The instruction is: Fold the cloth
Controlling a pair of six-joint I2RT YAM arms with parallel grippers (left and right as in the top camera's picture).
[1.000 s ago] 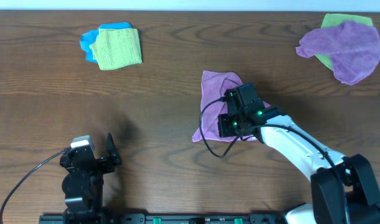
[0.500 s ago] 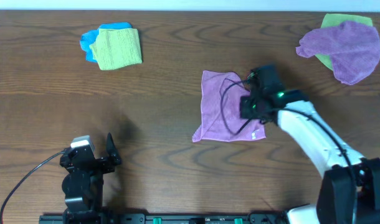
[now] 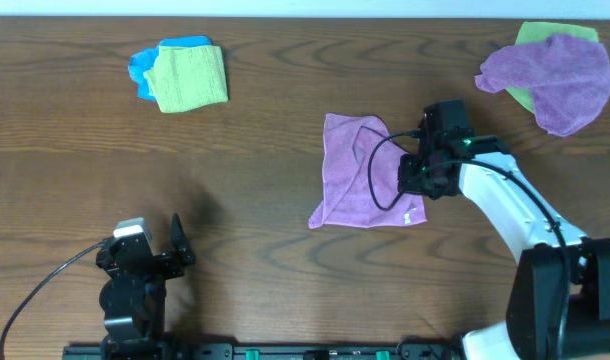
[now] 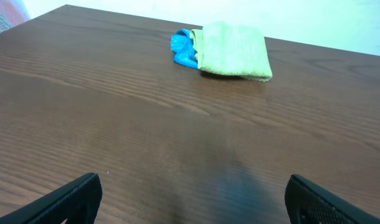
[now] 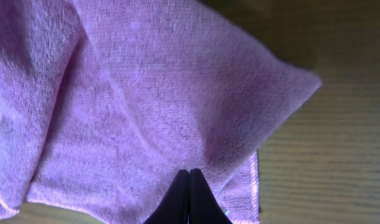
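The pinkish-purple cloth [image 3: 355,175] lies right of the table's middle, roughly square, with creases and its lower left corner drawn out to a point. My right gripper [image 3: 417,180] is over its right edge. In the right wrist view the cloth [image 5: 134,106] fills the left and middle of the frame, and the right gripper [image 5: 189,171] is shut, its tips above the fabric, pinching nothing. A top layer ends in a corner at the right, above a lower layer's hemmed edge. My left gripper [image 3: 150,245] stands open near the front left, far from the cloth, and the left gripper [image 4: 193,182] holds nothing.
A lime-green cloth [image 3: 190,77] lies folded on a blue cloth [image 3: 145,65] at the back left; the left wrist view also shows this green cloth [image 4: 233,50]. At the back right, a violet cloth [image 3: 555,75] lies crumpled over another green one [image 3: 555,33].
My right gripper has moved from the cloth's middle to its right edge, staying shut. More of the cloth now shows, reaching further right. The left arm has not moved.
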